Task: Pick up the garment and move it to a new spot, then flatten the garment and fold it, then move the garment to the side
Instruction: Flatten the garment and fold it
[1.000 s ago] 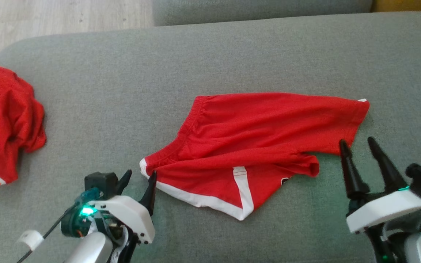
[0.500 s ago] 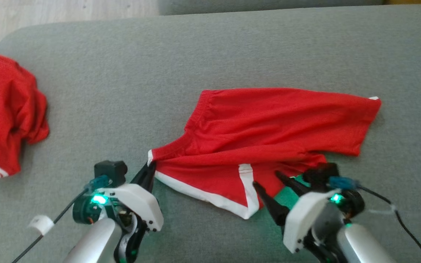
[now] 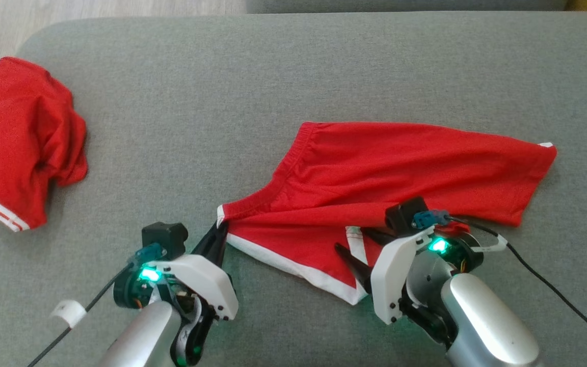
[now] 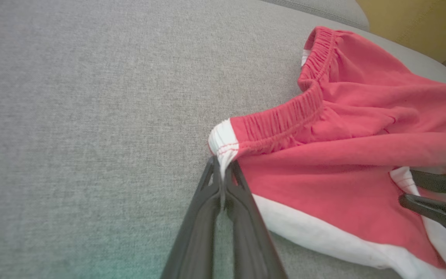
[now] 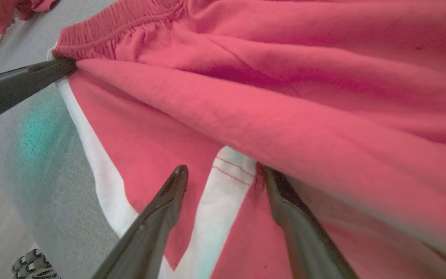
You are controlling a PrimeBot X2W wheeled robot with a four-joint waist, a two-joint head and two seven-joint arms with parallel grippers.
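Pick-up only half set: garment [image 3: 400, 168] lies rumpled on the grey cushion [image 3: 171, 102], my left jaws pinched shut on its white-trimmed waistband corner [image 4: 223, 145], my right jaws wide open astride the white side stripe [image 5: 223, 186], gripping nothing; lift, move, flatten, fold and set-aside all remain

Shorts [image 3: 400, 163] on cushion [image 3: 222, 76], second garment [image 3: 18, 142] far left, left hand [image 3: 219, 232] at near-left corner

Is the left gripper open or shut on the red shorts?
Shut. The left gripper pinches the white waistband corner of the red shorts, fingers pressed together.
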